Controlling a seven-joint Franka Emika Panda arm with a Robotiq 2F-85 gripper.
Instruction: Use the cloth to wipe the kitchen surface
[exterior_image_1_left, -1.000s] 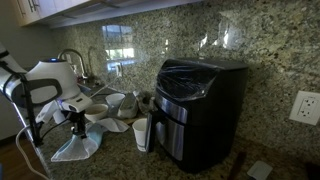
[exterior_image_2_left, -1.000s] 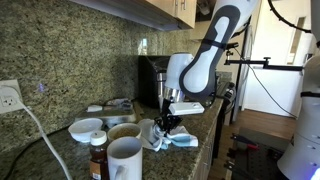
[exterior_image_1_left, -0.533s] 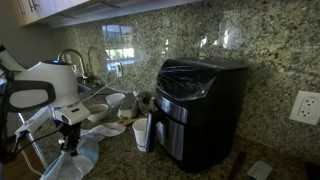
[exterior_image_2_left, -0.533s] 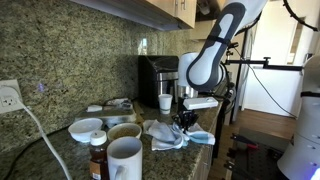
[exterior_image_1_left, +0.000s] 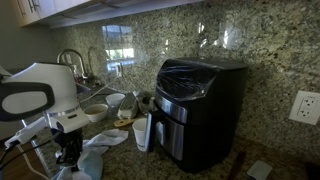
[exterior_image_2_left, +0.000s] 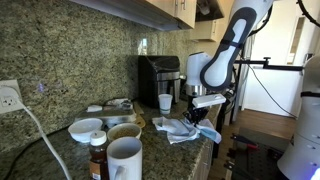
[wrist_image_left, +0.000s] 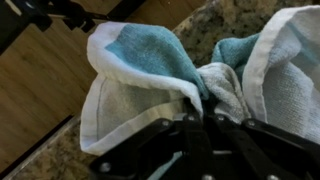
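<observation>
Now that our gripper (exterior_image_1_left: 68, 158), clamped tight on the cloth (exterior_image_1_left: 100, 150), has dragged it to the near edge of the tabletop (exterior_image_1_left: 122, 163), we judge one stroke finished. Letting go of the cloth comes next.

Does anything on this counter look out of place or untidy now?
Yes. The cloth is crumpled, not flat, pinched by the shut gripper at the edge of the granite countertop; in the wrist view part of it hangs past that edge, above the wooden floor.

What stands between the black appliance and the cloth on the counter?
A small white cup stands between the black appliance and the cloth, close to the appliance's front. This shows in an exterior view.
</observation>
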